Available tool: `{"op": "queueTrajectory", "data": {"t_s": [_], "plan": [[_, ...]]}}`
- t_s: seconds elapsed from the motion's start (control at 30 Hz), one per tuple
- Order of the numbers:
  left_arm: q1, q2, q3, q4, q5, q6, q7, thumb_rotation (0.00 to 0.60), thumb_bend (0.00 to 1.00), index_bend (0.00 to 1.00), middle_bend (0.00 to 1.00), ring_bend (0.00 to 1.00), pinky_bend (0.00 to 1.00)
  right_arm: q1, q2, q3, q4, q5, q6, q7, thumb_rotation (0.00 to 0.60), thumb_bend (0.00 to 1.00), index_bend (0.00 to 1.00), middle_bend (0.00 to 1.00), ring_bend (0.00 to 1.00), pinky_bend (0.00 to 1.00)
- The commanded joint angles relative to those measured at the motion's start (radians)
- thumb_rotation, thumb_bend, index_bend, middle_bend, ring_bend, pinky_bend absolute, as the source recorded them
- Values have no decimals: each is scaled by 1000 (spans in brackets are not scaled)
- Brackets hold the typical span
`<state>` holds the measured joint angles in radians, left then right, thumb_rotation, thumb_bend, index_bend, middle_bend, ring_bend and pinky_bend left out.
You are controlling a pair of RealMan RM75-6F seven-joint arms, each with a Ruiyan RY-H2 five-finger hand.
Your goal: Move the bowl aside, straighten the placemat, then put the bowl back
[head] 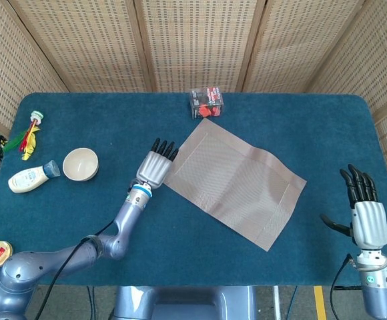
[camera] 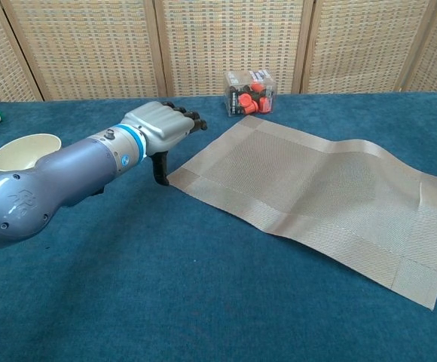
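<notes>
i have the left hand [head: 156,168] stretched out flat, fingers straight and slightly spread, holding nothing, at the left corner of the placemat [head: 232,181]; in the chest view the left hand [camera: 162,126] hangs just above that corner with its thumb pointing down at the mat's edge, though i can't tell whether it touches. the placemat lies skewed on the blue table [head: 193,260], turned at an angle to the table edges, with a ripple along its right side. the bowl [head: 81,164] sits upright on the cloth well to the left of the mat, apart from my hand. my right hand [head: 368,218] is empty too, fingers extended and apart, at the right near edge of the table, well clear of the mat. a clear box with red pieces [head: 207,103] stands just beyond the mat's far corner, and a small bottle [head: 28,179] lies left of the bowl.
</notes>
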<state>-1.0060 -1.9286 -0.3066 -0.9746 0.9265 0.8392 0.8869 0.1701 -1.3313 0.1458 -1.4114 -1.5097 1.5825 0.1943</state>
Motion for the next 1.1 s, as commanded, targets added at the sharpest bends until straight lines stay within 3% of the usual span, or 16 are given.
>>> {"op": "queueTrajectory", "data": {"t_s": [0.03, 0.63, 0.87, 1.1], "plan": [[-15, -18, 9, 27, -10, -7, 0, 600, 89, 65, 0, 0, 0, -1, 1, -1, -7, -4, 2, 0, 600, 244, 65, 0, 0, 0], [-59, -82, 42, 153, -15, -38, -21, 600, 101, 106, 0, 0, 0, -2, -2, 8, 0, 2, -8, 37, 600, 244, 65, 0, 0, 0], [-78, -131, 54, 231, 33, -32, -69, 600, 346, 137, 0, 0, 0, -4, -7, 16, 8, 0, 4, 59, 600, 244, 65, 0, 0, 0], [-80, -153, 81, 272, 133, -1, -179, 600, 450, 160, 0, 0, 0, -6, -11, 19, 15, -7, 15, 81, 600, 244, 70, 0, 0, 0]]}}
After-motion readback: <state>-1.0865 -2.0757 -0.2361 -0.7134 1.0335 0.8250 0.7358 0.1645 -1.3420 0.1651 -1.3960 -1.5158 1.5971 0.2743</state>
